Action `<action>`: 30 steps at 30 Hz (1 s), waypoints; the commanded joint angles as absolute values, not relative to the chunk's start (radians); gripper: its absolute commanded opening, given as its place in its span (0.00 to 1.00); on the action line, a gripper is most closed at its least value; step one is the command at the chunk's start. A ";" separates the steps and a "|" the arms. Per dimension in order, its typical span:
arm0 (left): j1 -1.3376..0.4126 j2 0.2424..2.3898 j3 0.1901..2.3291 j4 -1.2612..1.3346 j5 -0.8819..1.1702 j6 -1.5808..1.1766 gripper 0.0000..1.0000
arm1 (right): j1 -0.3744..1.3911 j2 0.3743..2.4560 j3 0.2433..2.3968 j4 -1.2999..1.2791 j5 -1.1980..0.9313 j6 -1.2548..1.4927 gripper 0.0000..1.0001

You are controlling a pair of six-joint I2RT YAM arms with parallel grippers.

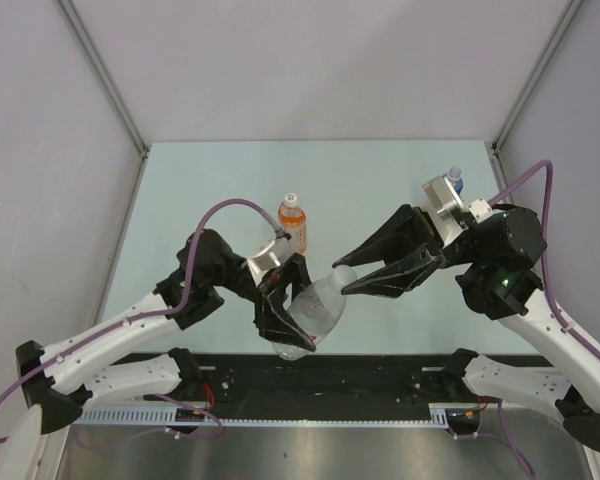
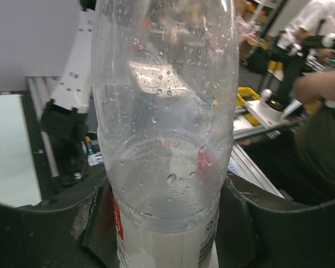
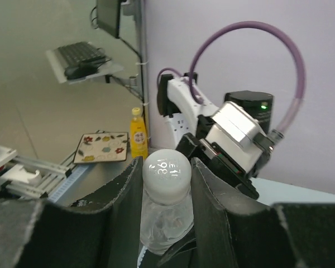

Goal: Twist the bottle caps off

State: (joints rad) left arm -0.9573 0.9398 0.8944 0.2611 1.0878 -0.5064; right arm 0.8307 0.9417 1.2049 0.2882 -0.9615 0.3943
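The white cap (image 3: 166,173) is pinched between the right end effector's (image 1: 346,282) fingers. It tops a clear bottle (image 2: 167,111) that is tilted and clamped by the left end effector (image 1: 290,308) above the desk's (image 1: 380,190) near edge. An orange-drink bottle (image 1: 294,225) stands behind.

The left tool (image 1: 290,312) clamps a clear bottle (image 1: 322,303), which tilts above the near edge of the table (image 1: 210,190). The right tool (image 1: 343,278) sets its fingers on either side of the bottle's white cap (image 1: 345,273). An orange drink bottle (image 1: 294,226) stands upright near the table's middle.
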 commanded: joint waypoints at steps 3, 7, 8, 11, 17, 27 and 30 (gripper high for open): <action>-0.962 1.023 0.988 0.601 1.264 -0.669 0.00 | 0.825 0.988 1.184 0.210 -1.227 0.336 0.00; -0.962 1.052 0.988 0.702 1.275 -0.724 0.00 | 0.825 0.999 1.184 0.195 -1.310 0.312 0.00; -0.962 1.060 0.989 0.710 1.278 -0.727 0.00 | 0.825 0.999 1.184 0.187 -1.316 0.305 0.00; -0.962 1.084 0.993 0.764 1.288 -0.758 0.00 | 0.828 1.005 1.184 0.173 -1.341 0.290 0.00; -0.962 1.138 0.989 0.939 1.310 -0.892 0.00 | 0.830 1.025 1.184 0.163 -1.388 0.268 0.00; -0.948 1.083 1.024 0.592 1.255 -0.636 0.00 | 0.815 1.034 1.184 0.149 -1.332 0.301 0.00; -0.943 1.034 1.074 0.272 1.137 -0.395 0.00 | 0.798 1.026 1.184 0.117 -1.269 0.305 0.17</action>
State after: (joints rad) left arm -0.9520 1.1366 0.9230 0.5697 1.4239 -0.7136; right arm 0.8146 0.9745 1.2308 0.3130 -1.2732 0.2783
